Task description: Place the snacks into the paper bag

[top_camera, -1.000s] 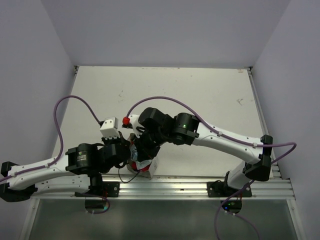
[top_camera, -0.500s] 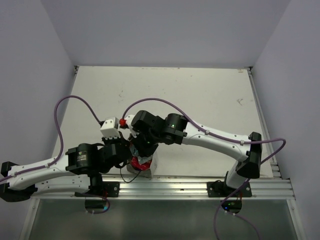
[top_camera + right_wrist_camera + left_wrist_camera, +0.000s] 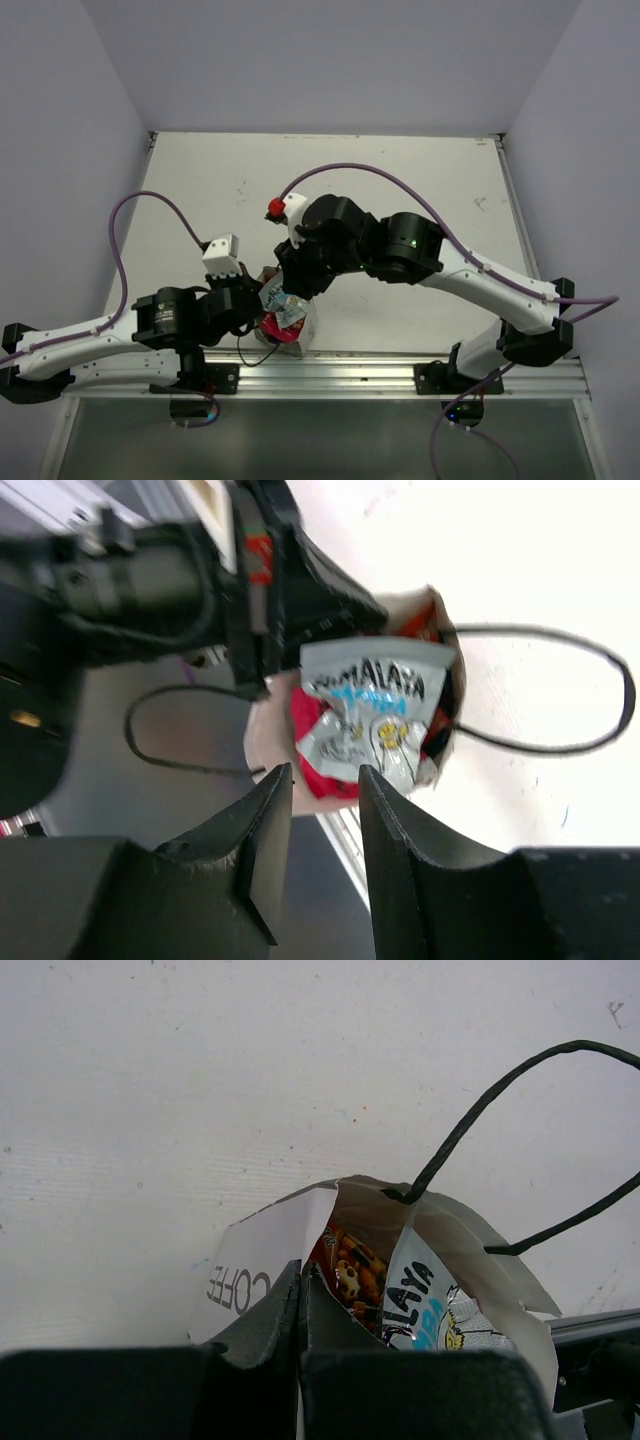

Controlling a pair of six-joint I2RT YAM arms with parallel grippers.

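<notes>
The paper bag [image 3: 306, 334] stands open at the table's near edge. My left gripper [image 3: 302, 1272] is shut on its left wall, which reads "COFFEE" on the outside. A blue-and-white snack packet [image 3: 375, 702] sticks up out of the bag's mouth, over a red printed packet [image 3: 352, 1272] that also shows in the right wrist view [image 3: 311, 723]. My right gripper [image 3: 325, 773] hovers above the bag, open, with nothing between its fingers. From the top view the blue-and-white packet [image 3: 283, 306] pokes out just below the right wrist. An orange-and-brown packet shows beside it in the left wrist view.
One of the bag's black cord handles [image 3: 500, 1110] loops out over the white table [image 3: 400, 190] beyond the bag, the other over the near edge. The aluminium rail [image 3: 380, 375] with both arm bases runs just in front of the bag. A purple cable [image 3: 130, 215] arcs over the left side.
My right gripper has opened, let go of the blue-and-white packet in the bag's mouth and drawn up and away from it. The left gripper has kept its hold.
</notes>
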